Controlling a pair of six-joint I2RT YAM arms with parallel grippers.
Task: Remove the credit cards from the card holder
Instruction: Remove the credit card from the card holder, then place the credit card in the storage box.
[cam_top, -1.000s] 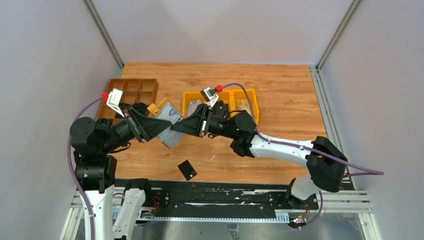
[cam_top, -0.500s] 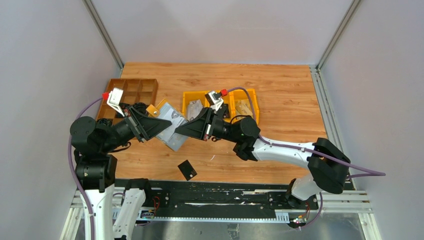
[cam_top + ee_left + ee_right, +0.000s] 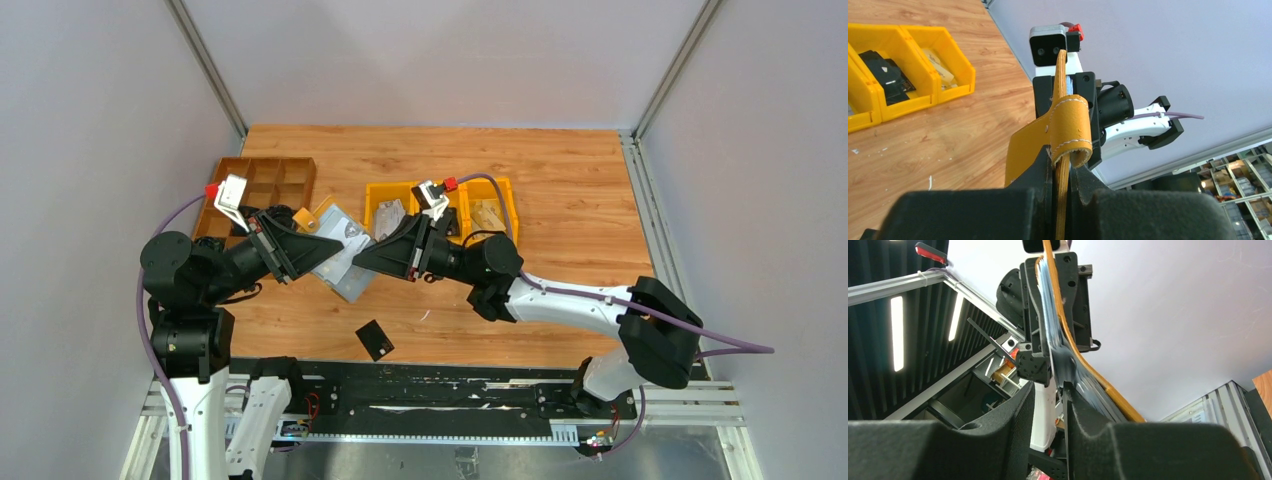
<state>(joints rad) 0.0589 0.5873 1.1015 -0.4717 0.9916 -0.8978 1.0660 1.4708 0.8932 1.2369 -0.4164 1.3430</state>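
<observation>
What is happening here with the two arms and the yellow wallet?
The left pincer holds the mustard-yellow card holder up off the table. The right pincer is at its open side, jaws slightly apart at the clear plastic sleeves. One black card lies on the table.

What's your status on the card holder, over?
Left hand shut on card holder, held above table. Right hand slightly open at its clear plastic sleeves. One black card lies on table. Nothing blocking.
</observation>
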